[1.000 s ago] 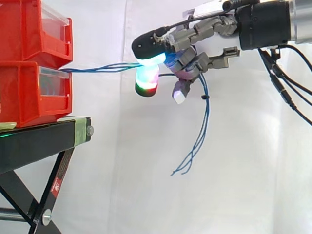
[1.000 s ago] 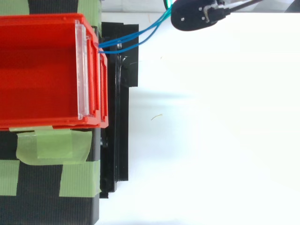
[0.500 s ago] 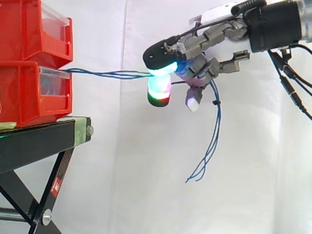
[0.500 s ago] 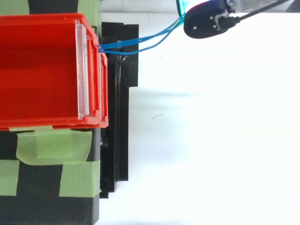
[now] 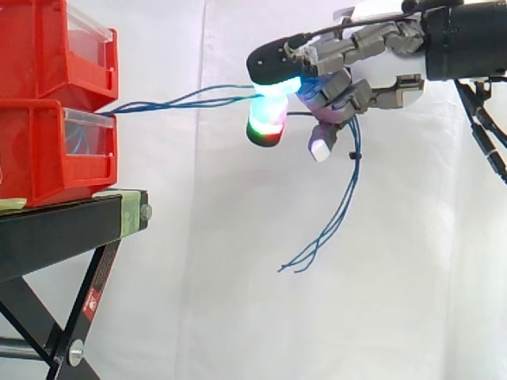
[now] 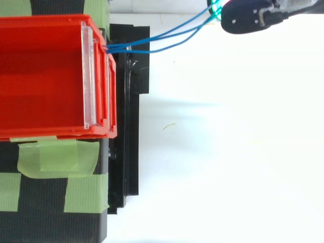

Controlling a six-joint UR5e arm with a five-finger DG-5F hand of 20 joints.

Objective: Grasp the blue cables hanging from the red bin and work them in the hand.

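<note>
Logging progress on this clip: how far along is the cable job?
Done: the grasp, with the hand curled round the thin blue cables running from the lower red plastic bin. In hand: working them, loose ends dangling below it. Left: nothing shows when that ends.

Lighting, as I read it from my station.
Side view: bright, even light on the white curtain (image 5: pixel 198 301) below the hand (image 5: pixel 360 79), with only faint fold shadows. The fingertips (image 5: pixel 266 127) glow cyan, green and red.
Top view: the white ground (image 6: pixel 243 162) under the hand is nearly washed out, with 1 soft grey shadow band across it.
</note>
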